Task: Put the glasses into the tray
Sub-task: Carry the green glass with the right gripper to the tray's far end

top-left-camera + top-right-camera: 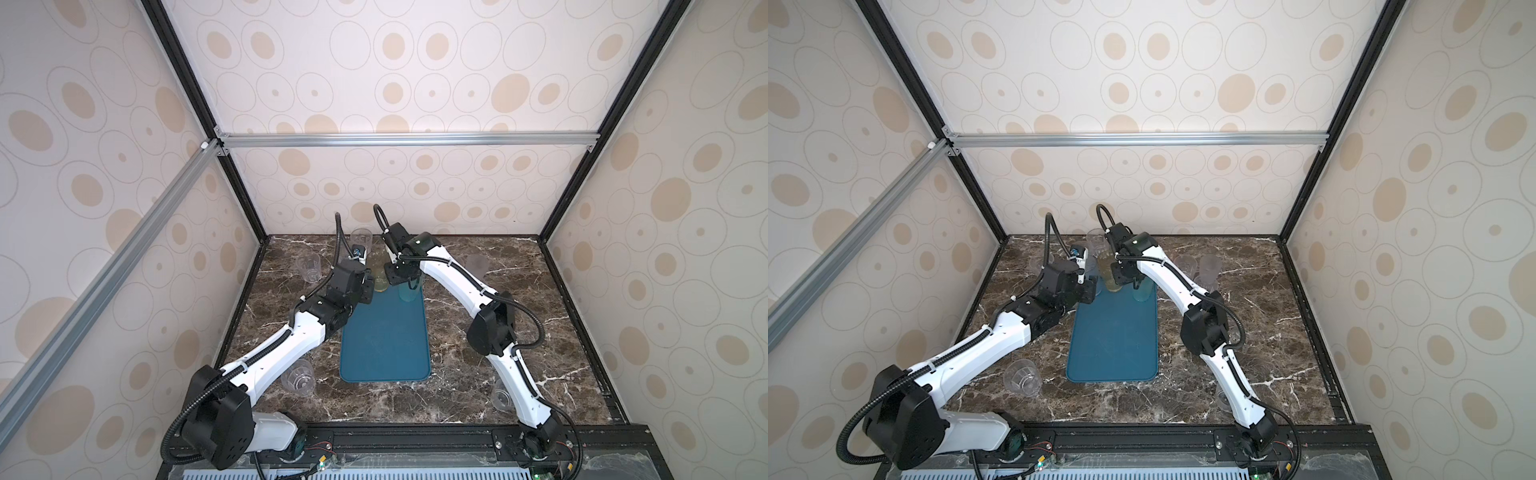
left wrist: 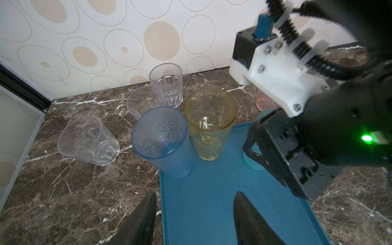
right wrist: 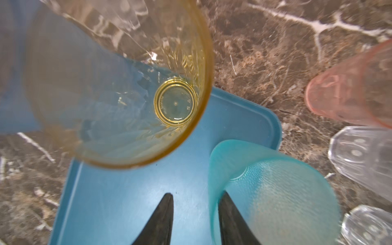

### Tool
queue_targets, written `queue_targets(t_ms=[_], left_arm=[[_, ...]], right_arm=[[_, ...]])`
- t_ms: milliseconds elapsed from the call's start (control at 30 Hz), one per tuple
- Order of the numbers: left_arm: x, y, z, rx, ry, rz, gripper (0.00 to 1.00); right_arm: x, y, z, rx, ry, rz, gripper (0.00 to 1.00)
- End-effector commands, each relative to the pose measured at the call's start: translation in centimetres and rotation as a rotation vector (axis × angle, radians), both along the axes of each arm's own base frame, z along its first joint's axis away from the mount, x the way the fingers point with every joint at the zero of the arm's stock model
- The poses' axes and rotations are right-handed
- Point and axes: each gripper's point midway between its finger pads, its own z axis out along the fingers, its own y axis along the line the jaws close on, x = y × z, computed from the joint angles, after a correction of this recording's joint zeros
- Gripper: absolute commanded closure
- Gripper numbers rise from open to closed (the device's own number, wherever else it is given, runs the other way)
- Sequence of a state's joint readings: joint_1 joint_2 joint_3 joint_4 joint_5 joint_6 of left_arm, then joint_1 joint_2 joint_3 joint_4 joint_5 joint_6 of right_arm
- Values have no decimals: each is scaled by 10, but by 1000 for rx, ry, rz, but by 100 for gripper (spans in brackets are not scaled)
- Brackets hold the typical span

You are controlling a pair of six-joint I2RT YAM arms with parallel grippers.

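The teal glass stands on the tray at its far end, beside the yellow glass; the right gripper straddles its rim, jaws parted, not pinching. Best to lift straight up so neither finger tips it. The left gripper hangs spread and empty.

Arms: the left arm and right arm have white shells, black joint housings and black ribbed cable running alongside.

Right wrist, near frame centre in both top views: green lamp lit, white bracket with silver screws, blue plug.

Claws: the left claw and right claw have black tapered fingers.
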State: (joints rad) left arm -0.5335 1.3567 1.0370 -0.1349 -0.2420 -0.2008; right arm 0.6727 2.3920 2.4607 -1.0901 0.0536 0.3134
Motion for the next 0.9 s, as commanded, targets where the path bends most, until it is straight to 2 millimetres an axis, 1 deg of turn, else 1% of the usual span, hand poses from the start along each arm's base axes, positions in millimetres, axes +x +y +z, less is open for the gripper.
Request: queue_targets(t_ms=[0, 33, 133, 233, 300, 367, 433, 500, 600, 733, 867], left_arm=[[11, -8, 20, 21, -26, -44, 42], [13, -11, 21, 19, -26, -51, 42], [21, -20, 23, 14, -25, -78, 43], [30, -33, 23, 24, -7, -130, 43], [38, -44, 23, 41, 13, -170, 44], [46, -54, 20, 60, 33, -203, 45], [54, -62, 11, 87, 66, -234, 46], [62, -70, 0, 112, 107, -261, 48], [74, -76, -16, 168, 161, -283, 49], [87, -75, -29, 227, 206, -285, 50], [96, -71, -35, 226, 225, -269, 49]], right_arm=[[-3, -11, 60, 114, -78, -35, 60], [-5, -12, 66, 135, -87, -42, 59], [-12, -28, 71, 161, -88, -81, 58], [-22, -51, 68, 158, -70, -132, 59], [-31, -68, 57, 153, -57, -171, 63], [-39, -82, 41, 157, -52, -216, 66], [-45, -91, 27, 191, -44, -257, 67], [-51, -94, 12, 224, -38, -275, 67], [-51, -88, -9, 285, -31, -281, 66], [-46, -83, -38, 322, -17, -310, 66], [-42, -78, -54, 334, -8, -326, 66]])
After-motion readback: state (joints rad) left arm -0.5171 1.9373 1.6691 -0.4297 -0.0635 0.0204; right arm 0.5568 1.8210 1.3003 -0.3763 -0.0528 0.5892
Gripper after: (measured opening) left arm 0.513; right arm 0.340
